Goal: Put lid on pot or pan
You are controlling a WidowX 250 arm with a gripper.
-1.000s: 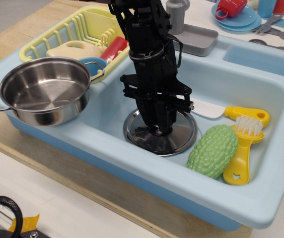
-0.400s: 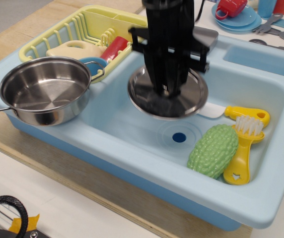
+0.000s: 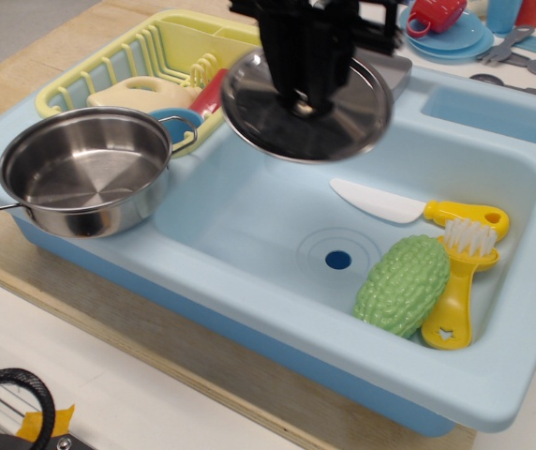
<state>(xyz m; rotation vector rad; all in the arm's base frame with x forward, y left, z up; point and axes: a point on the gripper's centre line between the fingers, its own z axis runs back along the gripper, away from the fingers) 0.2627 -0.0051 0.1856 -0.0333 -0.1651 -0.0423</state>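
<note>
My black gripper [image 3: 302, 105] is shut on the knob of the round steel lid [image 3: 348, 122] and holds it in the air, slightly tilted, above the far side of the blue sink basin [image 3: 249, 234]. The shiny steel pot [image 3: 85, 172] with two wire loop handles stands open on the sink's left rim, to the left of and below the lid. The lid and the pot are apart.
A yellow dish rack [image 3: 146, 56] with dishes stands behind the pot. In the basin lie a white knife with yellow handle [image 3: 409, 206], a green bumpy vegetable [image 3: 402, 284] and a yellow brush [image 3: 460, 281]. Blue plates and a red cup [image 3: 441, 23] are at the back right.
The gripper has lifted the lid off the sink floor, uncovering the drain, and carried it up and toward the left.
</note>
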